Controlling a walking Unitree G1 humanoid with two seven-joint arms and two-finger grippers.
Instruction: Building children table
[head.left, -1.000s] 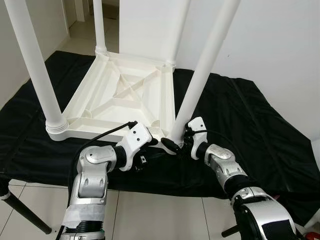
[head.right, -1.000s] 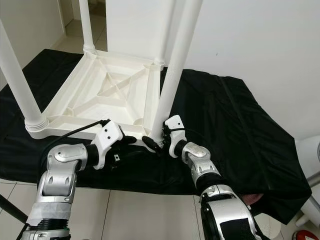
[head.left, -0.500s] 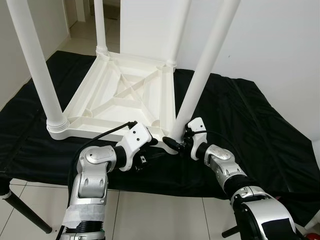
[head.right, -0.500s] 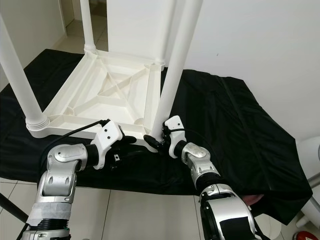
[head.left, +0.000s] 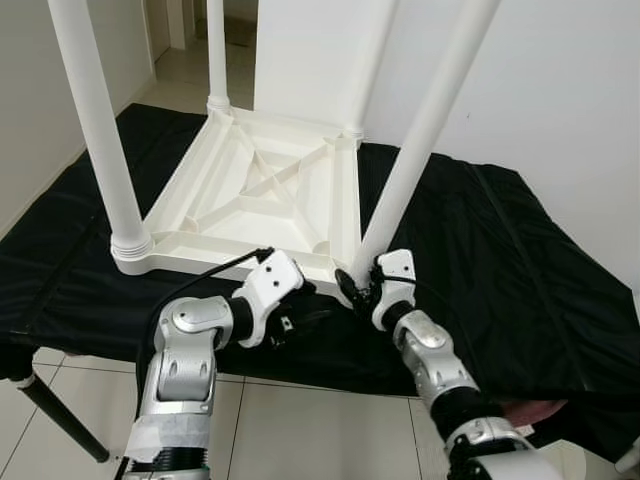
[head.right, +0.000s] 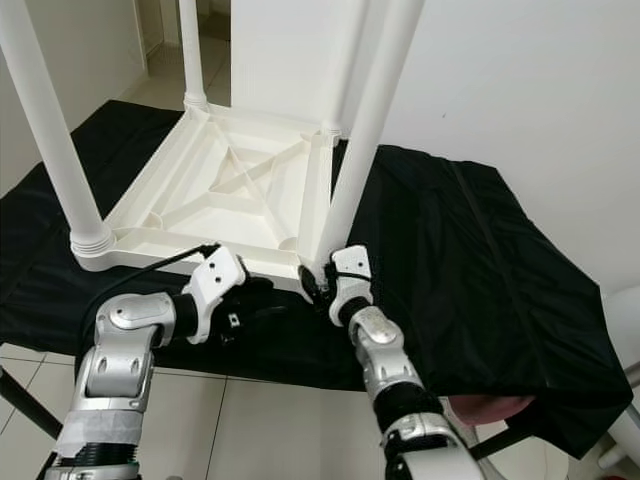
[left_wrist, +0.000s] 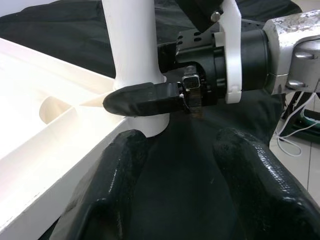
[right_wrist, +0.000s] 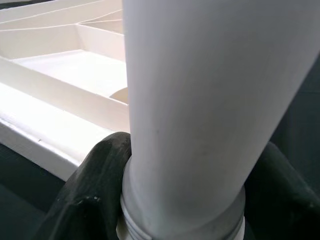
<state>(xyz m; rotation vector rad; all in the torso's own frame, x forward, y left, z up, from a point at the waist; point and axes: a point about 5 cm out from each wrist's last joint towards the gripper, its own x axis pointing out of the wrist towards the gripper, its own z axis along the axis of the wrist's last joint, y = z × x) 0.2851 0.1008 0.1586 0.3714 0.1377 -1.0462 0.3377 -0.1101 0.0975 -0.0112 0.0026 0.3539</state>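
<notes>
A white plastic children's table top (head.left: 200, 245) lies upside down on a black cloth (head.left: 500, 260). Its legs stand upright from the corners. My right gripper (head.left: 352, 286) is shut around the threaded base of the near right leg (head.left: 420, 130), at the table's near corner. In the right wrist view the leg (right_wrist: 200, 100) stands between the fingers (right_wrist: 95, 200). My left gripper (head.left: 312, 300) rests low over the cloth just left of that corner, open with nothing in it. The left wrist view has its fingers (left_wrist: 125, 190) spread and facing the leg base (left_wrist: 132, 45).
The cloth covers a low platform that ends just before my arms; tiled floor (head.left: 300, 430) lies below. A black stand leg (head.left: 55, 425) slants at the lower left. A white wall (head.left: 560, 100) rises behind and to the right. Something pink (head.right: 490, 408) peeks from under the cloth.
The camera has shifted a little. My right forearm has swung in closer under the near right leg while its gripper stays on the leg's base. The left gripper keeps its place.
</notes>
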